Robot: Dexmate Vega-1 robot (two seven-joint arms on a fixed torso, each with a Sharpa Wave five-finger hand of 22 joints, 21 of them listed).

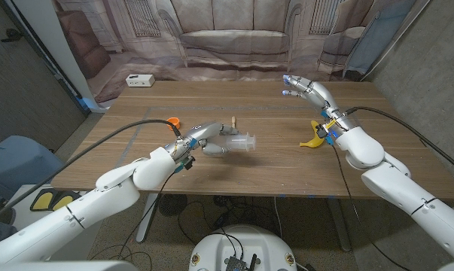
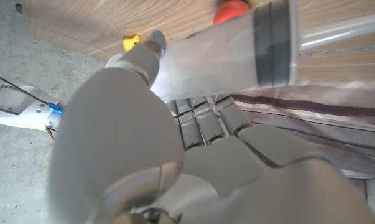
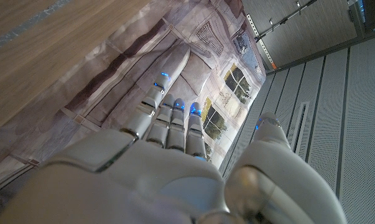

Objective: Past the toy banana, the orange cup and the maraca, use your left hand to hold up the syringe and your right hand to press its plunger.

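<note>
My left hand (image 1: pixel 199 140) grips the barrel of a large clear syringe (image 1: pixel 239 143) and holds it roughly level a little above the table, its shadow below it. In the left wrist view the syringe (image 2: pixel 237 50) shows its black plunger seal, with my left hand's (image 2: pixel 175 155) fingers wrapped under the barrel. My right hand (image 1: pixel 308 89) hovers open at the far right, fingers spread, well apart from the syringe. The right wrist view shows that hand (image 3: pixel 175 149) holding nothing. The toy banana (image 1: pixel 313 140) lies near the right wrist. The orange cup (image 1: pixel 173 121) stands behind my left hand. A wooden maraca handle (image 1: pixel 233 122) pokes up behind the syringe.
A small white box (image 1: pixel 140 80) sits at the table's far left corner. A printed backdrop (image 1: pixel 234 38) hangs behind the wooden table (image 1: pixel 287 169). Black cables run along both arms.
</note>
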